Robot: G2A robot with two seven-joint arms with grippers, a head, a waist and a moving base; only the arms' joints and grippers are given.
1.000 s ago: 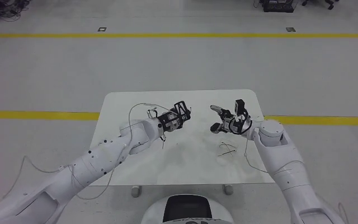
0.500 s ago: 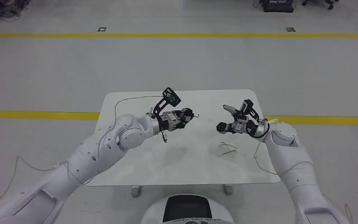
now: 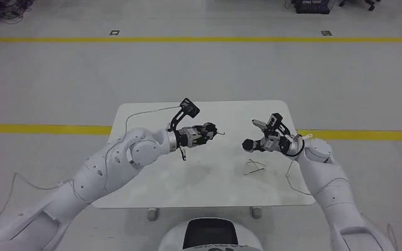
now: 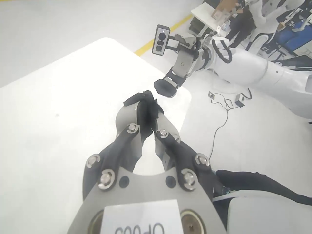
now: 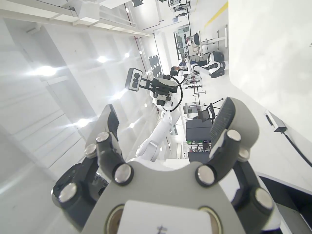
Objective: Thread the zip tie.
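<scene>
table: smooth white top, I read a faint gloss
left gripper: matt grey fingers, shiny metal screws
right gripper: its pads look black, ribbed, rubbery
zip tie: black plastic, matt from here

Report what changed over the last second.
The left tool rolled at the wrist and edged towards the right arm. It is shut on the zip tie. The right tool drew back a little towards its own side and is open. The loose ties on the table did not move.
</scene>
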